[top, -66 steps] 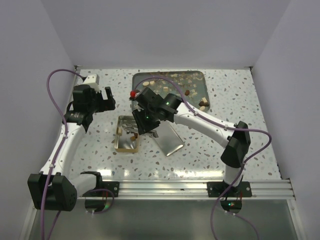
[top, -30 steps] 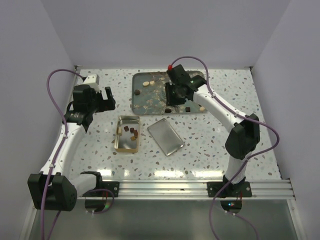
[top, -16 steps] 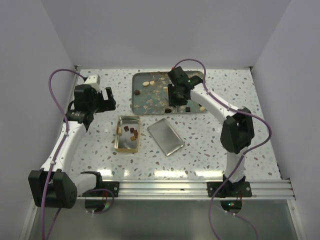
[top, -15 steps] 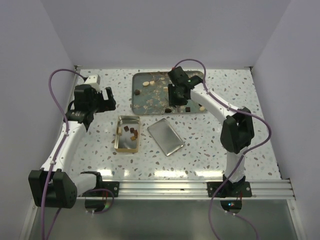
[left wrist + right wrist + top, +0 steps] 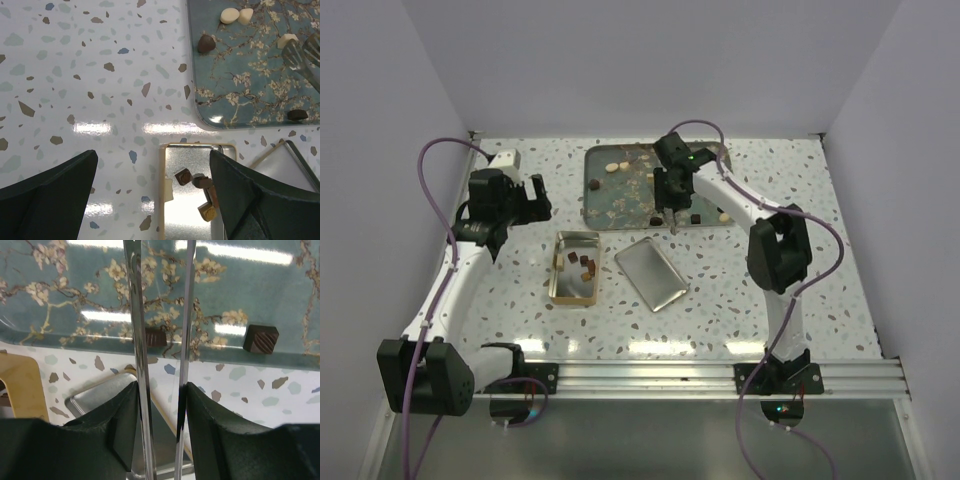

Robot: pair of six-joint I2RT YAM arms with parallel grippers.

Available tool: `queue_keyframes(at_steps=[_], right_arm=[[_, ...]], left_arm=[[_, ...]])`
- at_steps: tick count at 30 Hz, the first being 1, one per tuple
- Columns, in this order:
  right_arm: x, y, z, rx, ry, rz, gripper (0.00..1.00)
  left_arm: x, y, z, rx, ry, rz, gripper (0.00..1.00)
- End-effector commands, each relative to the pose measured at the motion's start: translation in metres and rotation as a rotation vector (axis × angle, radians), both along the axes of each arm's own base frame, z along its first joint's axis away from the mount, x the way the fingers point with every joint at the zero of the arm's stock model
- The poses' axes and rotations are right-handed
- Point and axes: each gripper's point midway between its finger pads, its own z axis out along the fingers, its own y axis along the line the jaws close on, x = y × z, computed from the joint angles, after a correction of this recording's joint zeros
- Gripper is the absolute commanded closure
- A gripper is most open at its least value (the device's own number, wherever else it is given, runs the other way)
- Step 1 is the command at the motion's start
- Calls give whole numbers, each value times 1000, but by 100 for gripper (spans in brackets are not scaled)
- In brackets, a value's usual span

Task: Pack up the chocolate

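Note:
Several brown and tan chocolates [image 5: 582,264] lie in the open gold tin [image 5: 570,290], which also shows in the left wrist view [image 5: 192,220]. More lie on the teal blossom tray [image 5: 620,198]: cream ones [image 5: 615,167], a dark one [image 5: 594,185], and others near its front edge [image 5: 695,217]. My right gripper [image 5: 671,196] is shut on metal tongs [image 5: 141,340]. The tong blades stand apart just right of a dark chocolate [image 5: 155,337] at the tray's near edge. My left gripper [image 5: 525,198] is open and empty, above the table left of the tray.
The tin's lid [image 5: 651,273] lies flat right of the tin, just in front of the tray. Another dark chocolate [image 5: 262,337] sits right of the tongs. White walls close in the table at the back and sides.
My right arm has swung from over the tin back to the tray and lowered the tongs toward its near edge. The left arm has barely moved.

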Motion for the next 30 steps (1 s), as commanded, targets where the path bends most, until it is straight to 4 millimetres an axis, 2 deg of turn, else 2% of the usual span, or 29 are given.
queue_keyframes(at_steps=[1, 7, 18, 27, 30], right_arm=[[23, 15, 25, 72, -71, -3, 56], [31, 24, 27, 104, -68, 11, 55], [39, 18, 15, 81, -41, -3, 55], [51, 19, 18, 101, -41, -8, 56], [51, 19, 18, 106, -36, -5, 61]], left_arm=[[8, 5, 12, 19, -44, 11, 0], [9, 6, 11, 23, -41, 12, 0], [12, 6, 8, 22, -35, 12, 0], [12, 7, 7, 25, -35, 16, 0], [12, 7, 5, 25, -30, 16, 0]])
